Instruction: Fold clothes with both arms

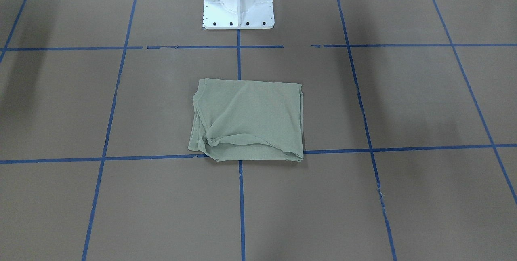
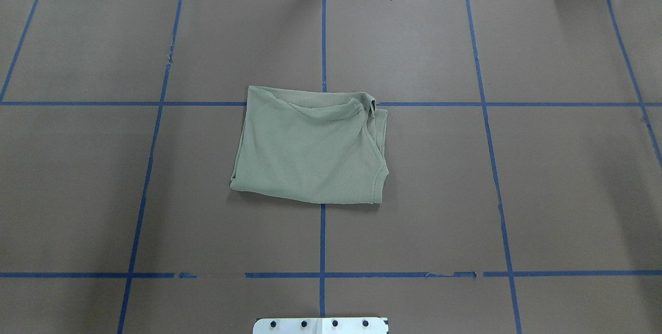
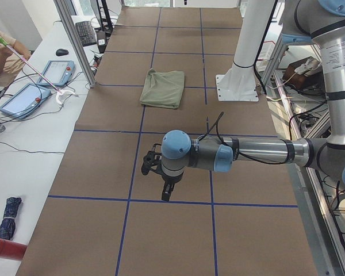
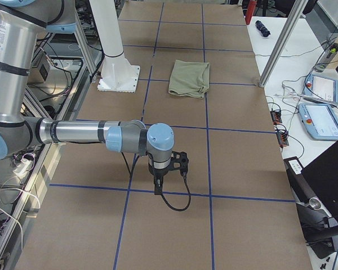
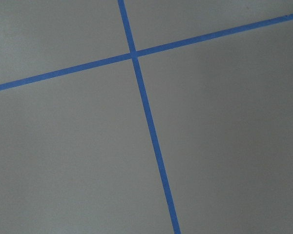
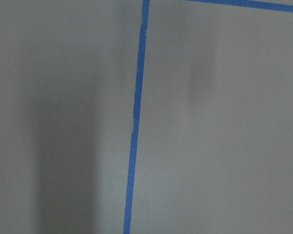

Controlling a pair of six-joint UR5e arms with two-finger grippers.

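The clothes are one pale sage-green shirt, folded into a rough rectangle and lying flat at the table's centre, with some bunched folds along one edge. Nothing touches it. In the side views it is small. Both arms stretch low over the brown table, far out toward its ends. The left gripper and the right gripper point down above bare table, well away from the shirt. I cannot tell whether either is open or shut. Both wrist views hold only brown surface and blue tape lines.
The white pedestal base stands behind the shirt. Blue tape lines grid the brown table. Side benches carry control pendants. A person's hand with a thin stick is beside the bench.
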